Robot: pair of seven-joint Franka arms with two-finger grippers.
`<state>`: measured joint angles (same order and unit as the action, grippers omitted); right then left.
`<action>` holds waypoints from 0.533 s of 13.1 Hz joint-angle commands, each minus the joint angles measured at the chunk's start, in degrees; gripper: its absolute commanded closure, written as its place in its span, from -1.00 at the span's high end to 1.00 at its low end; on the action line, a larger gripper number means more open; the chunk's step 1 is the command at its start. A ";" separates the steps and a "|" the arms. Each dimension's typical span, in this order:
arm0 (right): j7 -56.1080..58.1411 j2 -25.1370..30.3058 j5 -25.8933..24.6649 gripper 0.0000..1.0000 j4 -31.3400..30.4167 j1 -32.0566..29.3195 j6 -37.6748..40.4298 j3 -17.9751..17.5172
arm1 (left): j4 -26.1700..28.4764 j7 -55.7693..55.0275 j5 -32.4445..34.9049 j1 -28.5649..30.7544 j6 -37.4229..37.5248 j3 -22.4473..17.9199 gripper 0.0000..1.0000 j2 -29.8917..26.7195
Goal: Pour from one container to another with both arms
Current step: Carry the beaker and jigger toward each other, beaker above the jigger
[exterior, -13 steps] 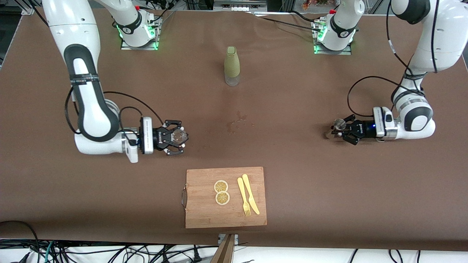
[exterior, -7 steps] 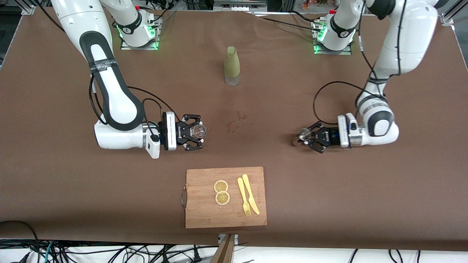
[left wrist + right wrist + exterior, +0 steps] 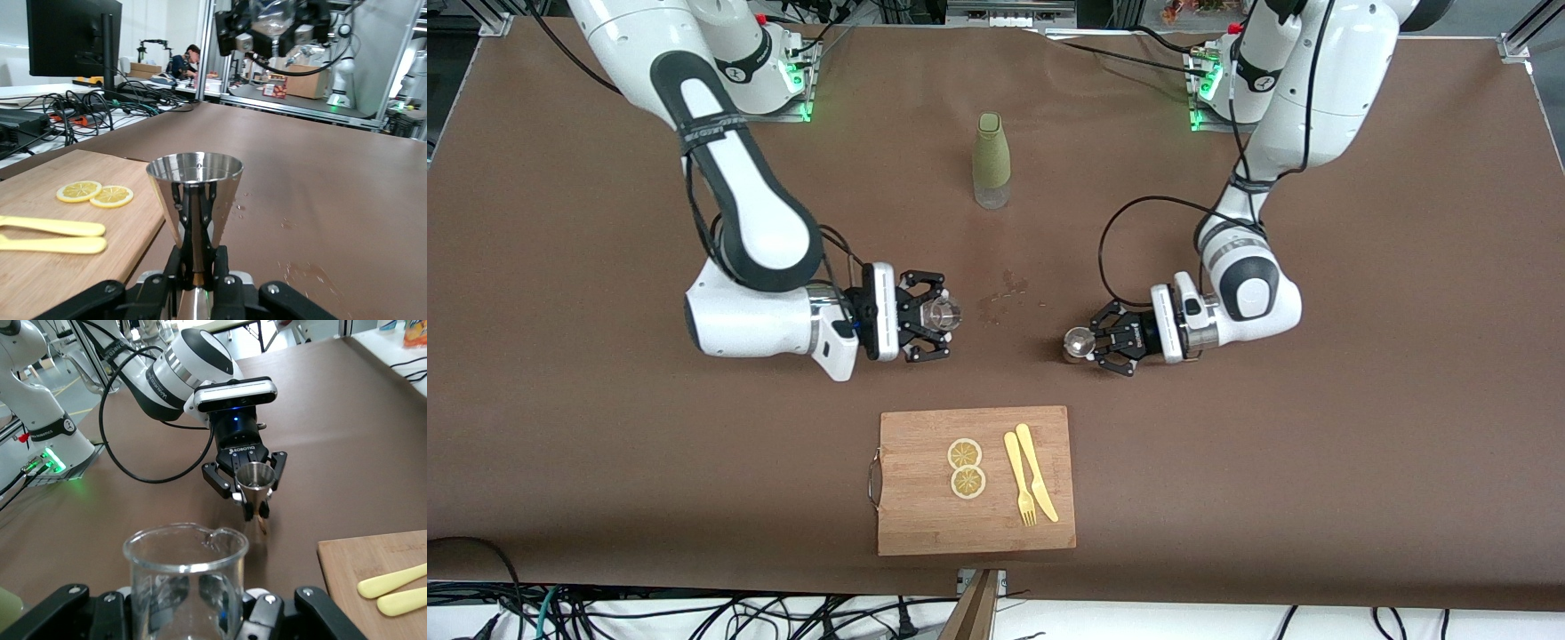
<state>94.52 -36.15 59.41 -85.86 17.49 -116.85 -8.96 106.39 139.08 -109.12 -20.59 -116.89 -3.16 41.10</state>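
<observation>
My right gripper [image 3: 935,315] is shut on a clear glass beaker [image 3: 942,314], held upright well above the brown table near its middle. In the right wrist view the beaker [image 3: 185,577] fills the foreground between the black fingers [image 3: 107,613]. My left gripper [image 3: 1092,341] is shut on a steel cone-shaped jigger [image 3: 1077,340], clamped at its narrow waist, its cup [image 3: 195,187] pointing up. The two containers face each other a short way apart. Each wrist view shows the other arm's load: the jigger [image 3: 255,479] and the beaker [image 3: 272,15].
A green bottle [image 3: 991,160] stands on the table between the two bases. A wooden cutting board [image 3: 925,524] lies nearer the front camera with two lemon slices [image 3: 965,467], a yellow fork [image 3: 1017,480] and a knife [image 3: 1037,484]. Wet spots [image 3: 1009,298] mark the cloth between the grippers.
Both arms have swung in from the table's ends toward its middle, carrying the beaker and the jigger closer together. Neither grip has changed.
</observation>
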 commanded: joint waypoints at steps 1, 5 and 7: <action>-2.76 1.95 -2.28 -1.00 -0.71 -0.62 -0.75 -1.32 | -2.67 -1.09 -5.65 -3.74 -3.95 0.09 -1.00 1.44; -3.72 3.36 -5.61 -1.00 -3.00 -0.97 -1.28 -1.58 | -3.47 -0.21 -10.24 -8.05 -7.46 0.96 -1.00 2.14; -4.87 4.42 -7.37 -1.00 -4.57 -1.41 -1.28 -1.58 | -3.47 -0.21 -12.16 -8.32 -9.83 2.80 -1.00 2.14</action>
<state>91.48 -34.76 54.05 -86.99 17.22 -117.48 -9.47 104.33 138.83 -118.76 -28.37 -124.44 -1.44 42.64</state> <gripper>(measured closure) 0.877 0.789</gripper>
